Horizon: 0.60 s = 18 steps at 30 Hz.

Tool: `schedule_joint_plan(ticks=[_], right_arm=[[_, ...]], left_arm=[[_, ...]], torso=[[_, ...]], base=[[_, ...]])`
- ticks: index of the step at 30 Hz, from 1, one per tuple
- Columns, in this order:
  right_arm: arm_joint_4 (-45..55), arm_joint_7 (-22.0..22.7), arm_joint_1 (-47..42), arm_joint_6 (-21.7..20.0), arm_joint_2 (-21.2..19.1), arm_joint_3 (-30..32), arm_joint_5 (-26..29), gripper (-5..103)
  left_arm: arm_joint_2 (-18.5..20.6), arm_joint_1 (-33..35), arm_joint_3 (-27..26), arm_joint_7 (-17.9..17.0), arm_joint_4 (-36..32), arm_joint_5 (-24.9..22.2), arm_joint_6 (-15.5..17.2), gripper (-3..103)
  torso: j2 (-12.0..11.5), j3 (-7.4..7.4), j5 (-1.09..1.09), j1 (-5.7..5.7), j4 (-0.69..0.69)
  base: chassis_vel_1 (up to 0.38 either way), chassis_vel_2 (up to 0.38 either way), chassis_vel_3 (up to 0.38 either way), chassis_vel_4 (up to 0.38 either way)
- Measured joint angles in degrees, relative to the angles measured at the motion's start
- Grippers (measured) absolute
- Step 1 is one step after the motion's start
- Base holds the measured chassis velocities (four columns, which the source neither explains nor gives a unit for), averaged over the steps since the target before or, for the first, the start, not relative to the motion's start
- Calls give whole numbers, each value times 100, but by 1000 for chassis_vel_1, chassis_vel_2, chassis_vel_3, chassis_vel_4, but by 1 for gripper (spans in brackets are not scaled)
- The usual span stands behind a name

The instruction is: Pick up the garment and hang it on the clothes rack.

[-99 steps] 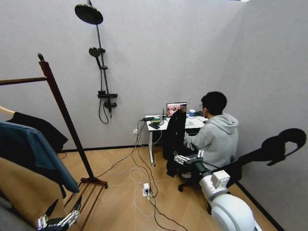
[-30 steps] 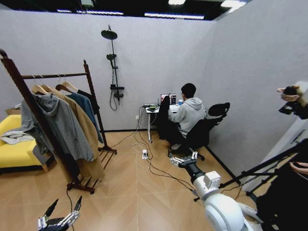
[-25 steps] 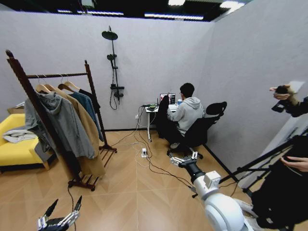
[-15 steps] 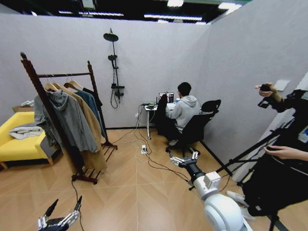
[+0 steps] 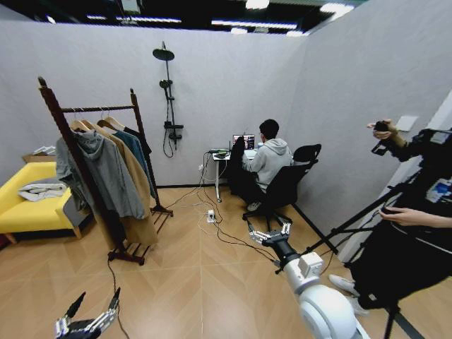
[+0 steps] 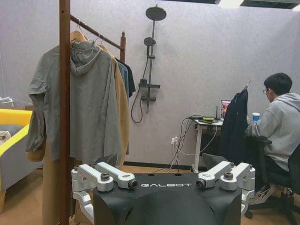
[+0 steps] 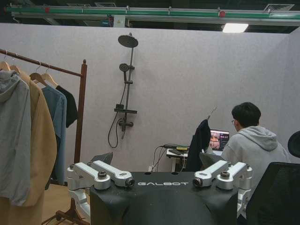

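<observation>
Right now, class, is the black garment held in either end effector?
No: the black garment hangs at the far end of the clothes rack, and both end effectors are empty.

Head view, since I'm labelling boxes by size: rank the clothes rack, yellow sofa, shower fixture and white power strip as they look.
1. clothes rack, clearly largest
2. yellow sofa, though cut off by the picture's edge
3. shower fixture, tall but thin, and farther away, so its rank against the sofa is unsure
4. white power strip, smallest

The clothes rack [image 5: 92,169], dark red-brown wood with ball-topped posts, stood on the floor near the back wall, and the black garment [image 5: 143,141] hung on a pale hanger at the bar's far end.
</observation>
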Motion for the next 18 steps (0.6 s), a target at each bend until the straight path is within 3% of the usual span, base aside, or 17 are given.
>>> schedule_joint_plan(ticks=[8,18], right_arm=[[-39,-36,13,130,-10,-2,31,100],[-113,-38,17,240,12,-4,23,100]], left_arm=[[0,0,0,0,0,0,0,100],[0,0,0,0,0,0,0,100]], torso=[[1,0,1,-2,1],[-1,1,1,3,-2]], base=[[139,-138,-150,137],[-42,-46,-44,-36]])
